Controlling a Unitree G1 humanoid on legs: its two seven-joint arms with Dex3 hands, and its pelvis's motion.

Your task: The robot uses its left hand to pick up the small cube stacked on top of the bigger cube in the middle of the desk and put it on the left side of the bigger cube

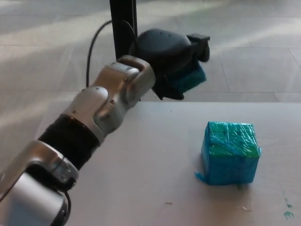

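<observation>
While my left hand (171,54) hangs high above the far edge of the worktop (141,160), the small cube (190,79) sits wrapped in its fingers, a blue-green corner poking out underneath on the side toward the bigger cube. So the pickup is done, as I read it: the small cube is off the stack and in the air, touching nothing but my hand. Down on the worktop the bigger cube (230,153) stands alone toward the right edge, upright, its top face bare, a little flap of its wrapping trailing at the lower left corner. My hand and the bigger cube are well apart now, the hand up and toward the far edge, the cube nearer to me. What is left is the second half: bring the small cube down and set it on the open stretch of worktop just to the left of the bigger cube. That stretch looks free, nothing lying on it that I can see, only a few small marks near the right front corner, which are out of the way. The thing to watch, I judge, is the descent: my forearm crosses over the left part of the worktop, so I need to come down clear of the bigger cube without nudging it. My right hand does not show at all. Lift finished, placing not yet begun.
</observation>
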